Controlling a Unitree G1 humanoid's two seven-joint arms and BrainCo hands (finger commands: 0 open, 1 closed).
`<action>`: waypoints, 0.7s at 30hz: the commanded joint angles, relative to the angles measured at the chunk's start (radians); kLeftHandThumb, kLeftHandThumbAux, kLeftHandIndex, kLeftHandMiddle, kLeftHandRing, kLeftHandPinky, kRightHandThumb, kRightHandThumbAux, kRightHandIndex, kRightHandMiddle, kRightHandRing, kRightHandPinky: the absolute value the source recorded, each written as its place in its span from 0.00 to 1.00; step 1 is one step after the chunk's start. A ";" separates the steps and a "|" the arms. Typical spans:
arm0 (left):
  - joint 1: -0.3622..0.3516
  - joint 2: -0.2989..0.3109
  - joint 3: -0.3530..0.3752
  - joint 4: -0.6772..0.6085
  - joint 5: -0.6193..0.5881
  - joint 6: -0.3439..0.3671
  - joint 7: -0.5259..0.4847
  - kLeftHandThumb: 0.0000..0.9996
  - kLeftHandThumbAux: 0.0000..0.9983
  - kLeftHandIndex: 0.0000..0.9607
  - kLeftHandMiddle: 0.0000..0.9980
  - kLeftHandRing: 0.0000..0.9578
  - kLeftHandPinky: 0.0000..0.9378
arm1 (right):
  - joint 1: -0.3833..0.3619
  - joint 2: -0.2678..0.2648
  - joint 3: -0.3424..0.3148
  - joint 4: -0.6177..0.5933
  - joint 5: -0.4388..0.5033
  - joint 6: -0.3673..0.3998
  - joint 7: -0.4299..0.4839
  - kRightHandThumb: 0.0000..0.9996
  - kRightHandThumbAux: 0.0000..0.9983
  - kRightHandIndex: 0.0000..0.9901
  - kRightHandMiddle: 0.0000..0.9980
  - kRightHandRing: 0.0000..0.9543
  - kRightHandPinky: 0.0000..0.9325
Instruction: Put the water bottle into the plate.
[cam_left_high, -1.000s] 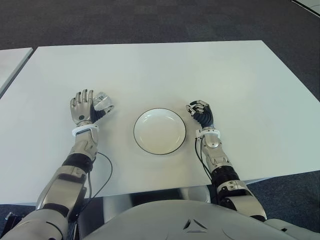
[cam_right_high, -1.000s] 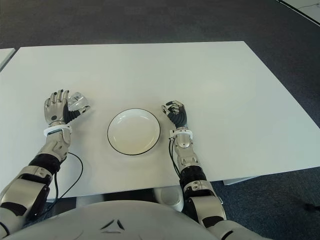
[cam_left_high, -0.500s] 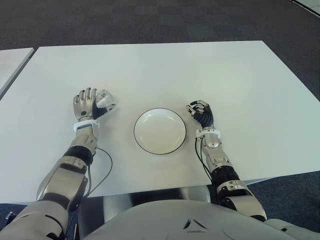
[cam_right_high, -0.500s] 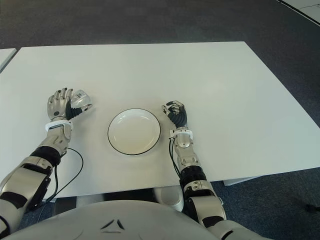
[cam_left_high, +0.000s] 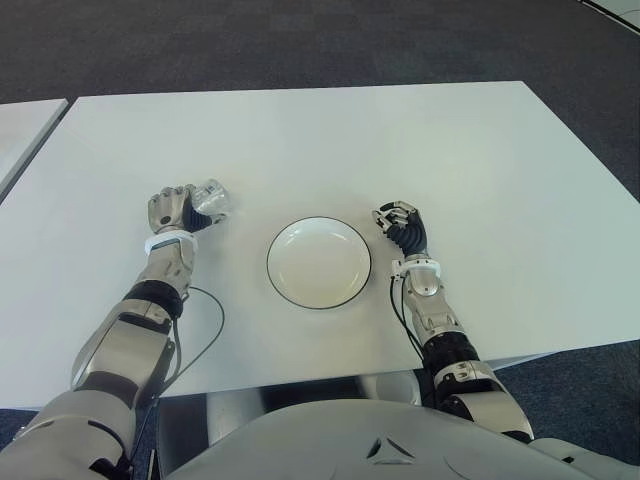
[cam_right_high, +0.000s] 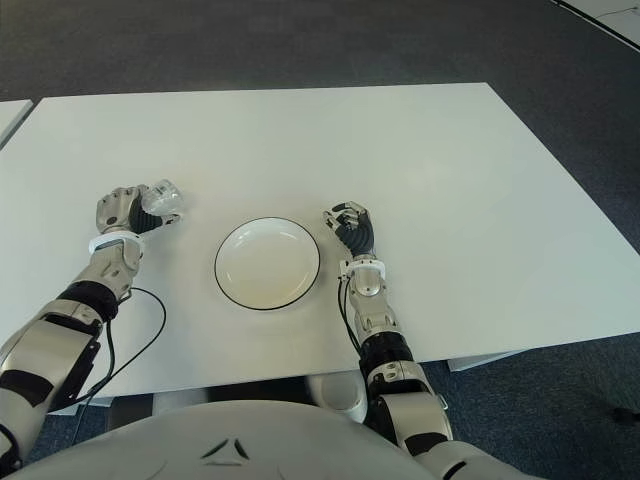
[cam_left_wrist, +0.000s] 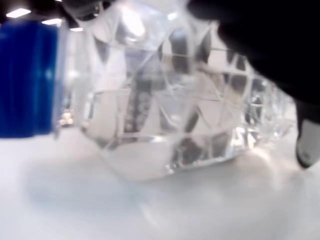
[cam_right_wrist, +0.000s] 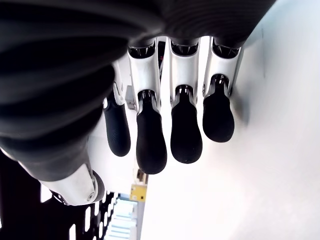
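Water bottle (cam_left_high: 209, 197): left of centre in the left eye view, on the white table (cam_left_high: 400, 140), well apart from the plate. Clear faceted plastic with a blue cap (cam_left_wrist: 27, 77); in the left wrist view it lies on its side, body against the table.

Left hand (cam_left_high: 175, 208): left of centre in the same view, fingers curled round the bottle body, still closing on it. Bottle not lifted as far as the views show.

Right hand (cam_left_high: 400, 226): just right of the plate, fingers (cam_right_wrist: 186, 135) curled under, holding nothing. Idle.

Plate (cam_left_high: 319, 262): white with a dark rim, centre of the view, between the two hands, nothing in it.

Handling, weight: judged light; the wrist view shows no clear water level, so contents cannot be confirmed.

Handling, stiffness: thin-walled plastic, likely to dent or buckle under a hard squeeze. Not fragile.

Handling, surface: smooth and rounded; judged liable to slip or roll in the fingers, and to roll once set down on its side.

Where to take hold: mid-body, fingers wrapped across the facets, which give some purchase; avoid the cap end.

Placement risk: shallow plate; a lying bottle may roll to the rim.
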 joint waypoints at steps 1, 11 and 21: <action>0.074 -0.037 -0.034 0.081 -0.024 -0.009 -0.076 0.84 0.66 0.40 0.53 0.74 0.79 | 0.075 0.002 -0.008 0.061 0.013 0.089 0.013 0.70 0.73 0.44 0.70 0.72 0.72; 0.097 -0.040 -0.042 0.053 -0.043 -0.030 -0.034 0.85 0.67 0.41 0.54 0.85 0.90 | 0.075 0.001 -0.007 0.066 0.012 0.079 0.016 0.70 0.73 0.44 0.70 0.72 0.73; 0.124 -0.041 -0.008 0.012 -0.097 -0.082 -0.010 0.85 0.67 0.41 0.55 0.88 0.92 | 0.074 0.003 -0.008 0.064 0.010 0.091 0.011 0.70 0.73 0.44 0.70 0.71 0.72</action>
